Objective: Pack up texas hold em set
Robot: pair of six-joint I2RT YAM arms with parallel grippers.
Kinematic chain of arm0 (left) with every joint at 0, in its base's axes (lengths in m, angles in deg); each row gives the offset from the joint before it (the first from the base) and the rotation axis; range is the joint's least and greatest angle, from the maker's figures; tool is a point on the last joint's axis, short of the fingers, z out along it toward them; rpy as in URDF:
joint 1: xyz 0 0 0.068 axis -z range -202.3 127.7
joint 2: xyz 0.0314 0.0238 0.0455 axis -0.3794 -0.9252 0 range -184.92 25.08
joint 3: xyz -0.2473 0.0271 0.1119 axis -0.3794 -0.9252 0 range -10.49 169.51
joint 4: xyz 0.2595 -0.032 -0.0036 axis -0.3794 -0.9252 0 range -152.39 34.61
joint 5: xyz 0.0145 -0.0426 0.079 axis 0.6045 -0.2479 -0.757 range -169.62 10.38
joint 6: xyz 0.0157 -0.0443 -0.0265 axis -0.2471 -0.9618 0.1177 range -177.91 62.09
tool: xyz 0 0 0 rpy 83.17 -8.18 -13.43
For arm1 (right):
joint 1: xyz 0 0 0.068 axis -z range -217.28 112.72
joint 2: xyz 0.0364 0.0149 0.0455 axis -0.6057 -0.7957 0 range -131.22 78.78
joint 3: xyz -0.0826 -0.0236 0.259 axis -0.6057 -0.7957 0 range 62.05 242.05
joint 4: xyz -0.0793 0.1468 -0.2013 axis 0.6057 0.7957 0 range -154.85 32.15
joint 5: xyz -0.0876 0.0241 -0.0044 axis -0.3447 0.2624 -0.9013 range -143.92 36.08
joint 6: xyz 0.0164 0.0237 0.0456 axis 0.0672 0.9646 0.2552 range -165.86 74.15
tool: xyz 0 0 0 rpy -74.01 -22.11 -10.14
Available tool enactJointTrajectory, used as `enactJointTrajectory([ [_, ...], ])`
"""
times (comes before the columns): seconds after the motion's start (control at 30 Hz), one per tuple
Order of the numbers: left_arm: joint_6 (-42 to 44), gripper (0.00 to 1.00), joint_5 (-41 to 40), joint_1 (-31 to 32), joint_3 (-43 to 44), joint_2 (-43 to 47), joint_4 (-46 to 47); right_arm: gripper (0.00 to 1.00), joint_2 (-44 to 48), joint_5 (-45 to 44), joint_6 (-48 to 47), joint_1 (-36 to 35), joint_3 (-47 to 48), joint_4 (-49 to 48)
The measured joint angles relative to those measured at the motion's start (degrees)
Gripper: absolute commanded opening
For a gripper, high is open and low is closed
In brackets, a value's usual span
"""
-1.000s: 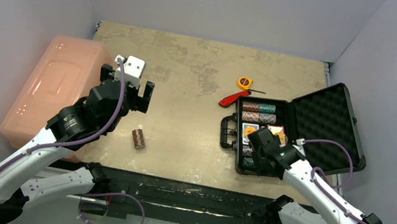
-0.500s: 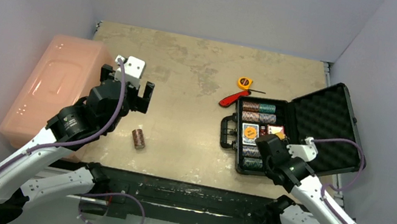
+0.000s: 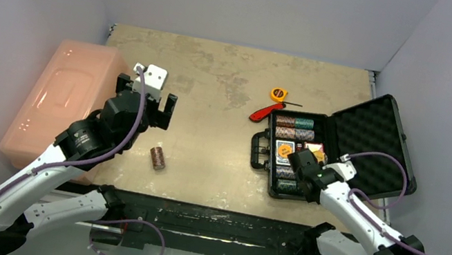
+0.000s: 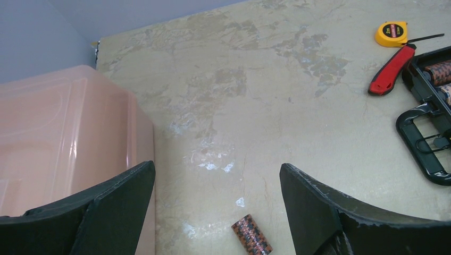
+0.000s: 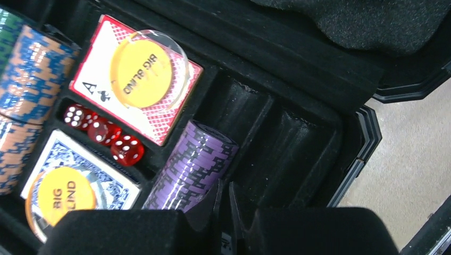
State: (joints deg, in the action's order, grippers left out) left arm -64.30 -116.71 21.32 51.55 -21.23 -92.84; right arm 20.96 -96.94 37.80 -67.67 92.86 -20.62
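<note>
1. Brown chip roll (image 3: 157,157) lies loose on the table (image 3: 231,79), well apart from the open case (image 3: 375,143), not yet packed.
2. Right gripper (image 5: 224,194), closed on nothing, noses into the case beside the purple roll (image 5: 194,159), its arm bent low.
3. Left gripper (image 4: 215,170) hovers beyond the loose roll, wide open and tilted downward, probably readying a pickup.

Showed a mottled beige table (image 3: 231,79). Carried a pink bin (image 3: 60,98) along the left edge, a chip roll (image 3: 157,157) on its side near the front, and a black case (image 3: 368,142), open, at right. Held a yellow tape measure (image 3: 277,94) just beside a red-handled tool (image 3: 262,112) behind the case.
</note>
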Motion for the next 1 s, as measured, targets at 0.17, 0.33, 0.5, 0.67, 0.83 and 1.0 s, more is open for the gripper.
enactJointTrajectory([
  [0.17, 0.0, 0.87, 0.1, 0.0, 0.0, 0.0, 0.0, 0.05, -3.0, 3.3, -1.7, 1.9, 0.0, -1.9],
  [0.33, 0.0, 0.87, 0.3, 0.0, 0.0, -0.1, 0.0, 0.02, -2.9, 6.6, -3.9, 1.9, 0.1, -2.5],
  [0.5, 0.0, 0.87, 0.4, 0.0, 0.0, -0.4, 0.0, 0.00, -3.4, 11.3, -6.3, 2.2, 0.7, -3.3],
  [0.67, 0.0, 0.87, 0.4, 0.0, 0.0, -0.7, 0.0, 0.06, -4.2, 13.7, -8.2, 2.8, 1.5, -3.1],
  [0.83, 0.0, 0.87, 0.5, 0.0, 0.0, -0.9, 0.0, 0.22, -1.7, 15.1, -9.1, 2.7, 2.5, -3.1],
  [1.0, 0.0, 0.87, 0.5, 0.0, 0.0, -1.5, 0.0, 0.34, 1.3, 15.6, -9.7, 2.3, 5.4, -3.0],
])
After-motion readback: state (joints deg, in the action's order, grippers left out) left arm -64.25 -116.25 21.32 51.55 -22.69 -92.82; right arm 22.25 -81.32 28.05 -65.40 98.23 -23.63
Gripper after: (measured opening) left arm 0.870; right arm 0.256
